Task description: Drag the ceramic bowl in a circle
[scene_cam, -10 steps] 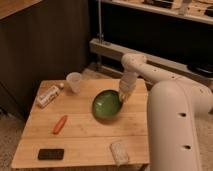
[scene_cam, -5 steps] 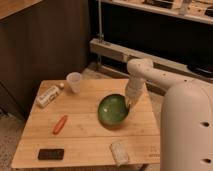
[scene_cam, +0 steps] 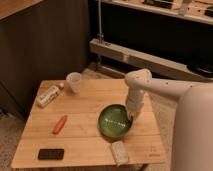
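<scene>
The ceramic bowl [scene_cam: 115, 122] is round, shallow and glossy dark green. It sits on the wooden table [scene_cam: 90, 107], right of centre and toward the front. My gripper [scene_cam: 131, 114] reaches down from the white arm and meets the bowl's right rim. A small translucent white cup [scene_cam: 74, 82] stands at the table's back left, well apart from the bowl.
A white bottle [scene_cam: 48, 96] lies at the table's left edge. An orange carrot-like item [scene_cam: 60, 124] lies left of the bowl. A black phone-like slab [scene_cam: 50, 154] lies at the front left. A pale wrapped packet [scene_cam: 119, 152] lies just in front of the bowl.
The bowl has slid right and toward the table's front with my gripper at its rim. The arm has swung the same way. The other things have not moved.
</scene>
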Robot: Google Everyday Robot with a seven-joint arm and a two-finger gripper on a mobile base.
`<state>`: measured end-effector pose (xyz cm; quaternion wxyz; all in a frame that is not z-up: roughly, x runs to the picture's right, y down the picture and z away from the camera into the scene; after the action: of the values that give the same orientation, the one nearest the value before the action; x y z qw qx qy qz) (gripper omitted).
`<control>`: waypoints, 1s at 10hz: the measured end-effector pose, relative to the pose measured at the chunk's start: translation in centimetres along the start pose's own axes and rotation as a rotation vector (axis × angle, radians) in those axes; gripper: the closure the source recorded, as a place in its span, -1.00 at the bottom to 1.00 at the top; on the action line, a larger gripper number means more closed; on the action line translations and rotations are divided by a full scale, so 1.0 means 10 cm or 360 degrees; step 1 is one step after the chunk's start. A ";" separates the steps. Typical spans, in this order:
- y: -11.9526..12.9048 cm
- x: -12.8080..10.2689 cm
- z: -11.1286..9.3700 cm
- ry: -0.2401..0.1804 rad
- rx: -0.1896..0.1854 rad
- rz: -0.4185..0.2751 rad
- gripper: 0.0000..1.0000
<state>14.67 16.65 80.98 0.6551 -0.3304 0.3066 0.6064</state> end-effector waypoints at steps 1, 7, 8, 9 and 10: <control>0.06 0.00 0.01 0.0002 -0.0009 -0.0021 0.72; 0.67 0.35 0.11 0.0026 0.0052 -0.0196 0.97; 0.75 0.35 0.11 0.0031 0.0057 -0.0221 0.97; 0.77 0.34 0.11 0.0038 0.0064 -0.0233 0.97; 0.81 0.35 0.11 0.0043 0.0077 -0.0255 0.97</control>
<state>6.82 19.99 78.28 0.7050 -0.3462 0.3024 0.5400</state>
